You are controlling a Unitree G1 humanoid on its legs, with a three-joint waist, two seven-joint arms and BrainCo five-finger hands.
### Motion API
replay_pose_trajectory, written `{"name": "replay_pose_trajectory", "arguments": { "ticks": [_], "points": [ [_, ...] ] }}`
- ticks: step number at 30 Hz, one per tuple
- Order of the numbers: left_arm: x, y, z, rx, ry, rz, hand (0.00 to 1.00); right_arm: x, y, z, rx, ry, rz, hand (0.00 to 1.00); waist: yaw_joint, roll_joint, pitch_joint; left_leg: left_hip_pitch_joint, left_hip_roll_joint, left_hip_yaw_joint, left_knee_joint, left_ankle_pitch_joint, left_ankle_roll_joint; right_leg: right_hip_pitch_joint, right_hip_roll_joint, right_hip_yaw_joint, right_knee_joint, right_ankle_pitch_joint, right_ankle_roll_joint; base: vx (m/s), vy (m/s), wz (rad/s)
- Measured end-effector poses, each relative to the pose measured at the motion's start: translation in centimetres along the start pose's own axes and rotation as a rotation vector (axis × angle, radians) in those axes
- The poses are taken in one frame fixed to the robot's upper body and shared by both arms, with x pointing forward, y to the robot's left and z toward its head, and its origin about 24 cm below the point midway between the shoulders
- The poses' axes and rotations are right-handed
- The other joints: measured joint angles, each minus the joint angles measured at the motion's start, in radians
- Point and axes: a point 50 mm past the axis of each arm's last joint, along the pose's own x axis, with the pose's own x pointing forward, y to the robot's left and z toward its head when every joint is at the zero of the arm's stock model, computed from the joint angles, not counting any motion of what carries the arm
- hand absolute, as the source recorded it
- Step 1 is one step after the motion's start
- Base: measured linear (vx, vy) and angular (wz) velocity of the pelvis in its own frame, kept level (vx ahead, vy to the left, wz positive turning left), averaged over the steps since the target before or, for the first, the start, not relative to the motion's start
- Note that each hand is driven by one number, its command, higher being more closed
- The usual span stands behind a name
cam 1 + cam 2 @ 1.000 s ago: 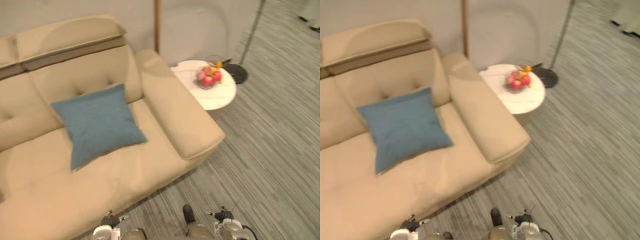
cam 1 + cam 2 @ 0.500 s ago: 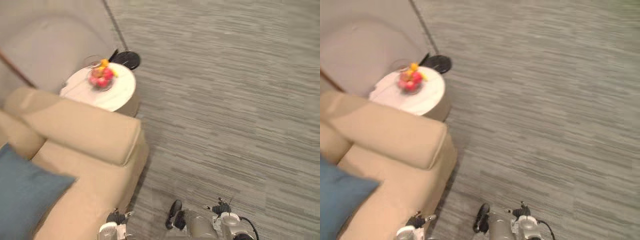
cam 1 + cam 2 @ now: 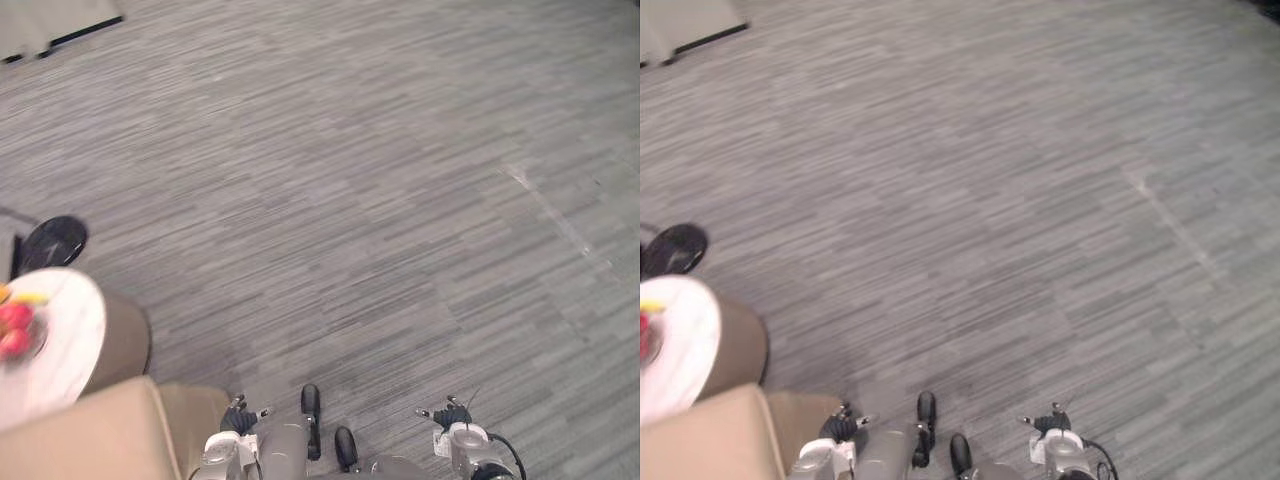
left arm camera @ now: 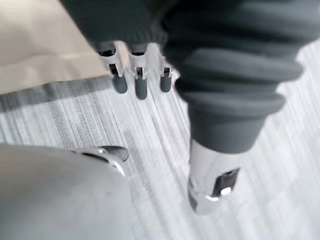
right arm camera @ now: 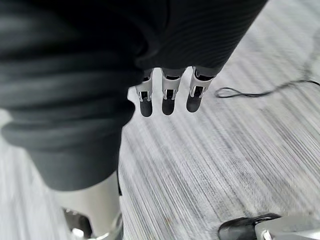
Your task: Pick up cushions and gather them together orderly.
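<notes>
My left hand (image 4: pixel 140 82) hangs with its fingers straight and its thumb (image 4: pixel 214 176) apart, holding nothing, over the grey floor beside the beige sofa (image 4: pixel 45 45). My right hand (image 5: pixel 167 97) also hangs open above the striped floor, nothing in it. Of the sofa, one corner of the armrest (image 3: pixel 90 440) lies at the lower left of the left eye view.
A round white side table (image 3: pixel 60 335) with a bowl of red and yellow fruit (image 3: pixel 14 328) stands just behind the sofa arm. A black lamp base (image 3: pixel 52 242) lies on the floor beyond it. Grey striped carpet (image 3: pixel 380 200) stretches ahead and to the right.
The camera has swung far to the right: the blue cushion and most of the sofa have slid out on the left, and open floor has come into view.
</notes>
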Motion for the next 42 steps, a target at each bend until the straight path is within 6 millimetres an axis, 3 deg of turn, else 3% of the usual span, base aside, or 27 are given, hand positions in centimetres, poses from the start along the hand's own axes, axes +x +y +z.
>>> {"name": "replay_pose_trajectory", "arguments": {
  "ticks": [2, 4, 5, 6, 7, 8, 9, 12, 13, 14, 16, 18, 20, 22, 23, 24, 26, 28, 30, 31, 32, 33, 35, 37, 39, 41, 42],
  "points": [
    [0.0, -0.1, -0.1, 0.01, 0.013, -0.002, 0.0, 0.0, 0.2, 0.2, 0.027, -0.006, 0.005, 0.0, 0.002, -0.007, 0.006, 0.061, 0.011, 0.092, 0.003, -0.014, 0.012, -0.094, -0.086, -0.179, 0.199, -0.076, -0.014, 0.26, 0.083, -1.17],
    [0.1, -0.3, 0.2, 0.015, 0.006, -0.008, 0.0, 0.0, 0.2, 0.3, 0.029, -0.014, 0.007, 0.0, 0.001, 0.012, 0.015, 0.097, 0.037, 0.129, 0.027, -0.032, 0.025, -0.143, -0.174, -0.316, 0.216, -0.093, -0.027, 0.2, 0.039, -1.25],
    [0.2, -0.2, 0.6, 0.014, -0.007, -0.005, 0.0, -0.1, 0.2, 0.0, 0.034, -0.002, 0.007, 0.0, 0.0, 0.009, 0.015, 0.113, 0.042, 0.144, 0.039, -0.044, 0.024, -0.156, -0.232, -0.408, 0.125, -0.078, -0.039, 0.19, -0.037, -1.02],
    [0.2, -0.2, 0.8, 0.02, -0.012, -0.006, 0.0, -0.1, 0.2, -0.2, 0.035, 0.003, 0.004, 0.0, -0.001, 0.007, 0.013, 0.123, 0.045, 0.157, 0.044, -0.064, 0.012, -0.165, -0.256, -0.451, 0.046, -0.04, -0.05, 0.24, -0.111, -0.84],
    [0.3, 0.0, 1.2, 0.021, -0.028, -0.004, 0.0, -0.1, 0.1, -0.3, 0.046, 0.005, 0.003, 0.0, -0.002, -0.005, 0.013, 0.135, 0.043, 0.174, 0.051, -0.106, -0.019, -0.186, -0.281, -0.49, -0.047, 0.053, -0.062, 0.28, -0.14, -0.75],
    [0.5, 0.0, 1.8, 0.014, -0.039, -0.003, 0.0, 0.0, -0.2, -0.3, 0.049, 0.009, -0.003, 0.0, -0.004, -0.003, 0.019, 0.146, 0.047, 0.185, 0.055, -0.156, -0.06, -0.213, -0.291, -0.525, -0.065, 0.119, -0.109, 0.34, -0.162, -0.66],
    [0.5, -0.4, 2.0, 0.011, -0.042, -0.012, 0.0, 0.0, -0.4, 0.0, 0.049, 0.0, -0.01, 0.0, -0.008, 0.01, 0.019, 0.14, 0.064, 0.189, 0.054, -0.158, -0.066, -0.216, -0.274, -0.526, -0.068, 0.129, -0.113, 0.28, -0.126, -0.61],
    [0.4, -1.7, 1.7, 0.029, -0.029, -0.052, 0.0, 0.0, -1.1, -0.6, 0.079, 0.017, -0.033, 0.0, -0.025, 0.012, 0.02, 0.155, 0.084, 0.194, 0.11, -0.168, -0.084, -0.214, -0.255, -0.51, -0.018, 0.049, -0.137, 0.29, -0.15, -0.35],
    [0.4, -2.0, 1.6, 0.032, -0.031, -0.063, 0.0, 0.0, -1.4, -0.9, 0.08, 0.025, -0.041, 0.0, -0.026, 0.012, 0.02, 0.121, 0.117, 0.18, 0.23, -0.186, -0.096, -0.206, -0.249, -0.499, 0.011, 0.019, -0.144, 0.21, -0.104, -0.13],
    [0.4, -2.1, 1.7, 0.031, -0.031, -0.064, 0.0, -0.1, -1.5, -1.1, 0.078, 0.029, -0.044, 0.0, -0.029, 0.011, 0.021, 0.078, 0.146, 0.158, 0.355, -0.189, -0.095, -0.195, -0.239, -0.496, 0.022, 0.0, -0.15, 0.28, -0.124, -0.23],
    [0.4, -2.1, 1.5, 0.031, -0.027, -0.063, 0.0, -0.1, -2.0, -1.5, 0.085, 0.038, -0.056, 0.0, -0.026, 0.027, 0.031, -0.07, 0.214, 0.042, 0.702, -0.165, -0.02, -0.135, -0.205, -0.483, 0.024, -0.04, -0.176, 0.27, -0.057, -0.29],
    [0.3, -2.2, 2.2, 0.035, -0.07, -0.067, 0.0, -0.1, -2.2, -1.7, 0.113, 0.048, -0.07, 0.0, -0.02, 0.027, 0.037, -0.147, 0.166, -0.003, 0.748, -0.251, -0.037, -0.046, -0.201, -0.456, -0.007, -0.066, -0.186, 0.38, 0.043, -0.31],
    [0.3, -2.5, 2.3, 0.043, -0.083, -0.079, 0.0, -0.1, -2.4, -1.6, 0.14, 0.048, -0.085, 0.0, -0.011, 0.022, 0.04, -0.18, 0.099, 0.002, 0.606, -0.269, -0.038, 0.008, -0.222, -0.423, -0.04, -0.085, -0.187, 0.28, 0.069, -0.43],
    [0.2, -2.9, 2.2, 0.054, -0.081, -0.095, 0.0, 0.0, -2.6, -1.2, 0.162, 0.034, -0.094, 0.0, 0.0, 0.016, 0.029, -0.205, 0.004, -0.006, 0.266, -0.185, -0.084, 0.039, -0.259, -0.379, -0.072, -0.106, -0.148, 0.41, 0.165, -0.69],
    [0.1, -3.1, 2.1, 0.049, -0.078, -0.099, 0.0, 0.0, -2.7, -1.2, 0.162, 0.033, -0.097, 0.0, 0.01, 0.024, 0.026, -0.198, -0.024, -0.014, 0.117, -0.012, -0.089, 0.079, -0.277, -0.335, -0.113, -0.119, -0.125, 0.46, 0.199, -0.73],
    [0.1, -3.0, 1.9, 0.05, -0.072, -0.098, 0.0, 0.0, -2.7, -1.2, 0.161, 0.034, -0.098, 0.0, 0.02, 0.026, 0.018, -0.185, -0.039, -0.005, 0.098, 0.023, -0.069, 0.094, -0.289, -0.318, -0.135, -0.119, -0.117, 0.54, 0.201, -0.6],
    [0.1, -3.1, 2.0, 0.048, -0.075, -0.097, 0.0, -0.1, -2.0, -1.6, 0.168, 0.052, -0.079, 0.0, 0.017, 0.021, 0.006, -0.187, -0.055, 0.03, 0.18, -0.043, 0.015, 0.132, -0.317, -0.291, -0.186, -0.075, -0.063, 0.59, 0.151, -0.28],
    [0.2, -2.4, 2.2, 0.013, -0.082, -0.073, 0.0, -0.2, -1.6, -1.9, 0.201, 0.063, -0.072, 0.0, 0.03, 0.004, 0.012, -0.229, -0.031, 0.057, 0.394, -0.085, 0.058, 0.165, -0.339, -0.26, -0.147, -0.05, -0.042, 0.51, 0.168, -0.3],
    [-0.1, -2.5, 1.3, 0.03, -0.062, -0.075, 0.0, -0.3, -2.2, -2.6, 0.223, 0.074, -0.097, 0.0, 0.036, 0.019, -0.033, -0.175, -0.02, 0.037, 0.283, -0.187, 0.041, 0.057, -0.323, -0.242, 0.132, -0.09, 0.084, 0.36, 0.144, -0.68],
    [0.0, -2.0, 1.1, 0.045, -0.048, -0.068, 0.0, -0.4, -1.7, -2.4, 0.231, 0.064, -0.085, 0.0, 0.02, -0.019, -0.024, -0.113, -0.048, 0.071, 0.265, -0.211, 0.045, -0.034, -0.362, -0.218, 0.367, -0.073, 0.158, 0.37, 0.105, -0.53],
    [0.1, -1.8, 0.9, 0.068, -0.038, -0.067, 0.0, -0.4, -1.6, -2.4, 0.238, 0.066, -0.085, 0.0, 0.005, -0.027, -0.022, -0.077, -0.061, 0.077, 0.251, -0.225, 0.043, -0.096, -0.38, -0.216, 0.514, -0.032, 0.168, 0.5, 0.096, -0.36],
    [0.0, -1.8, 0.5, 0.092, -0.017, -0.074, 0.0, -0.5, -1.9, -2.9, 0.246, 0.079, -0.094, 0.0, -0.01, -0.029, -0.021, -0.009, -0.07, 0.092, 0.222, -0.24, 0.044, -0.166, -0.403, -0.247, 0.669, -0.024, 0.151, 0.47, 0.032, -0.36],
    [-0.1, -2.3, 0.2, 0.107, -0.006, -0.089, 0.0, -0.7, -2.4, -3.6, 0.258, 0.091, -0.109, 0.0, -0.028, -0.01, -0.015, 0.136, -0.072, 0.107, 0.124, -0.247, 0.043, -0.236, -0.436, -0.38, 0.765, -0.061, 0.03, 0.52, 0.033, -0.44],
    [-0.1, -2.6, 0.3, 0.103, -0.009, -0.095, 0.0, -0.3, -3.0, -2.4, 0.257, 0.06, -0.121, 0.0, -0.046, 0.024, 0.004, 0.276, -0.041, 0.138, 0.025, -0.246, 0.041, -0.306, -0.402, -0.544, 0.644, -0.125, -0.083, 0.6, -0.006, -0.53],
    [0.1, -2.7, 1.1, 0.114, -0.029, -0.099, 0.0, -0.2, -2.9, -1.8, 0.258, 0.042, -0.115, 0.0, -0.057, 0.028, 0.008, 0.322, -0.019, 0.15, 0.016, -0.246, 0.041, -0.376, -0.355, -0.64, 0.417, -0.111, -0.111, 0.53, -0.092, -0.26],
    [0.3, -2.6, 1.8, 0.135, -0.05, -0.101, 0.0, -0.4, -2.9, -2.8, 0.256, 0.071, -0.118, 0.0, -0.066, -0.001, 0.001, 0.377, -0.04, 0.134, -0.014, -0.242, 0.03, -0.386, -0.296, -0.644, 0.04, 0.084, -0.103, 0.59, -0.152, 0.23],
    [0.2, -3.2, 1.7, 0.15, -0.048, -0.118, 0.0, -0.7, -3.4, -4.1, 0.252, 0.106, -0.132, 0.0, -0.077, 0.006, -0.006, 0.418, -0.043, 0.094, -0.027, -0.251, 0.006, -0.385, -0.282, -0.609, 0.031, 0.219, -0.246, 0.64, -0.158, 0.04]
  ]
}}
